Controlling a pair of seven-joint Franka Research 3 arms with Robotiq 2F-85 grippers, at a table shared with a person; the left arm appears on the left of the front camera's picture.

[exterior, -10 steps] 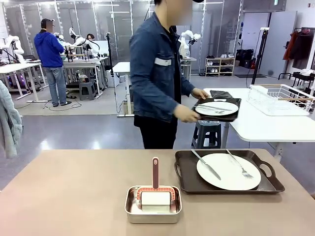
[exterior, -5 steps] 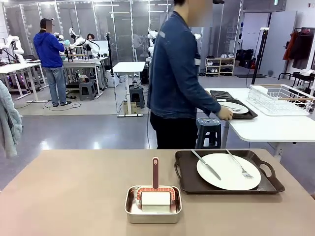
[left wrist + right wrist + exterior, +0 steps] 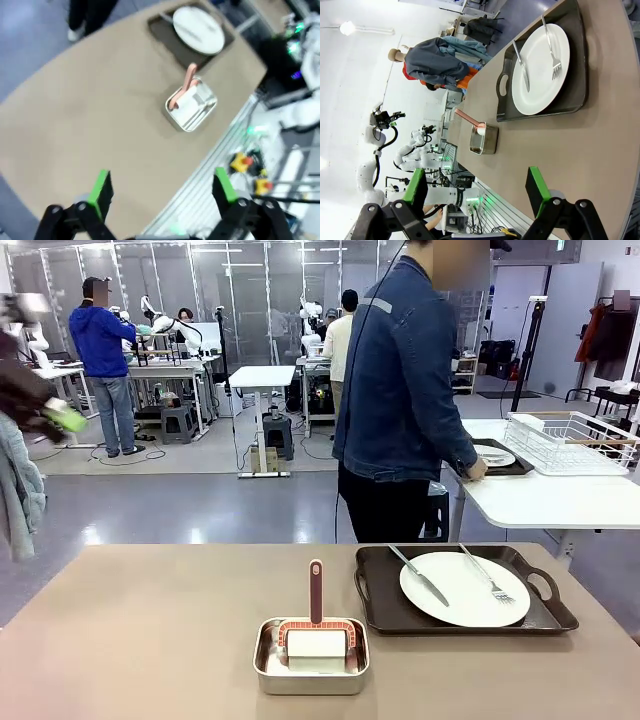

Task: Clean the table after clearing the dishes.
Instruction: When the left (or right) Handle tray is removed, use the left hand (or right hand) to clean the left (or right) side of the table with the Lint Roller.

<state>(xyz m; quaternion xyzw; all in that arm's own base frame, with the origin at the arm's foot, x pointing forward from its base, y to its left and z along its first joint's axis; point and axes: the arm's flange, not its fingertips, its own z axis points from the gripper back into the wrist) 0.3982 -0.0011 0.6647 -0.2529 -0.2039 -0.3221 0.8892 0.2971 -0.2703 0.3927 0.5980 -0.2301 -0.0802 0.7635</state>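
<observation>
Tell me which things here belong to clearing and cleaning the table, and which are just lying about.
Part of the job:
beige table
near tray with its plate, knife and fork
far tray of dishes, on the white table
steel pan and the red-handled scrubber in it

Just lying about:
wire rack on the white table
grey jacket at the left edge
</observation>
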